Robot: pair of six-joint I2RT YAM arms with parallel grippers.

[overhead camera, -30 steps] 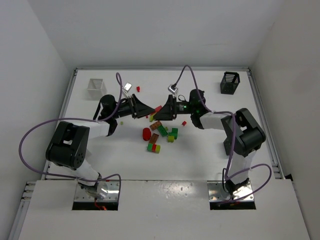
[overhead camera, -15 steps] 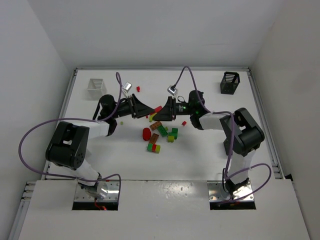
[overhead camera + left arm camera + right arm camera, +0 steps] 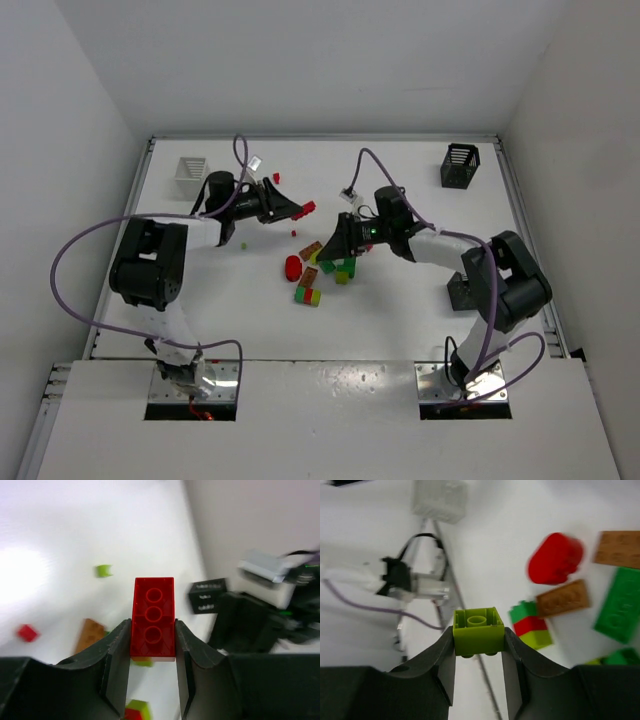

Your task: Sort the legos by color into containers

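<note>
Near edge: bare table is lying between the arm bases and the work; plenty of room there for both elbows.

Mid-table: the pile of legos is sitting unsorted, with red, brown, green and lime pieces touching or just beside each other.

- The right gripper is hanging at the pile's right side. Its fingers are clamping a yellow-green brick, studs up, clear of the table.
- The left gripper is reaching in just beyond the pile. Its fingers are pinching a red brick lengthwise, also lifted.

Step, as I judge it: both picks are done and the bricks are being lowered near the pile.

Far edge: the white basket is standing at the far left and the black basket at the far right, well apart, each near a side rail. A third basket, black, is showing at the right side, nearer the front.

Next move is calling for each arm to let go of its brick near the pile. The two grippers are working near each other, so crossing looks risky. The release should come over the table, not a basket.
</note>
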